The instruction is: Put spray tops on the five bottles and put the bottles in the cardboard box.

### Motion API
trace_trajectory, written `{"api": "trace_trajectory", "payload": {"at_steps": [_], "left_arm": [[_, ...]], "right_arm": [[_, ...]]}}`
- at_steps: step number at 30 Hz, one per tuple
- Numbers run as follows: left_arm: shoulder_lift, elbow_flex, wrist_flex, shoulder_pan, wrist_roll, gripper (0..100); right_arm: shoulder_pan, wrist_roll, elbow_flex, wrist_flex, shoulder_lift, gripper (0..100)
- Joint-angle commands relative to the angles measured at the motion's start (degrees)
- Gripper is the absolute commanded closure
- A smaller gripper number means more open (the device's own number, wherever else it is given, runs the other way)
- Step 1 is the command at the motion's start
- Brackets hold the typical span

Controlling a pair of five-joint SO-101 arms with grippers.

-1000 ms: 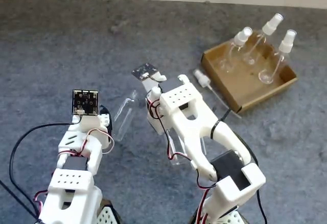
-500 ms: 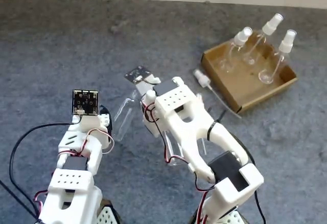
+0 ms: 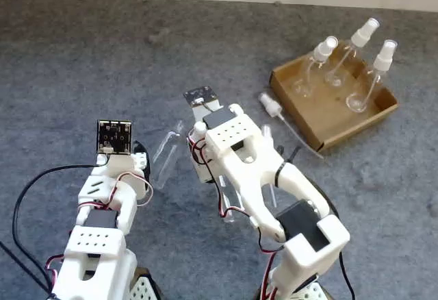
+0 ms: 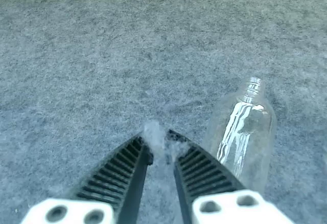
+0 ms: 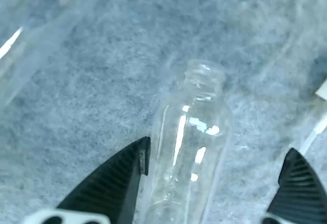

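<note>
Right arm [image 3: 239, 151] shifted left | bottle [image 5: 189, 147] lies between spread fingers [image 5: 122, 180]

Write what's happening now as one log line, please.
right tool: open, astride capless bottle | left tool: shut, beside second capless bottle | cardboard box: three topped bottles | loose spray top: beside box

The left arm [image 3: 109, 183] and right arm [image 3: 246, 156] are white plastic with black motors [image 3: 304, 221]. Red and black wires [image 3: 222, 190] loop along both.
</note>
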Motion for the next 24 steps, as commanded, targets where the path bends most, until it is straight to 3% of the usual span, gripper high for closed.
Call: {"api": "trace_trajectory", "payload": {"at_steps": [1, 8, 16, 24], "left_arm": [[-0.6, -3.8, -1.0, 1.1, -0.5, 99], [-0.6, -3.8, -1.0, 1.2, -0.5, 99], [-0.6, -3.8, -1.0, 1.2, -0.5, 99], [-0.6, -3.8, -1.0, 1.2, -0.5, 99]], "right_arm": [[-0.4, -0.8, -2.9, -1.2, 2.8, 64.5], [-0.3, -0.5, -3.0, -1.4, 5.3, 64.9], [1.7, -0.4, -3.2, -1.7, 5.1, 83.2], [3.0, -0.4, -10.5, 8.6, -1.8, 84.2]]}}
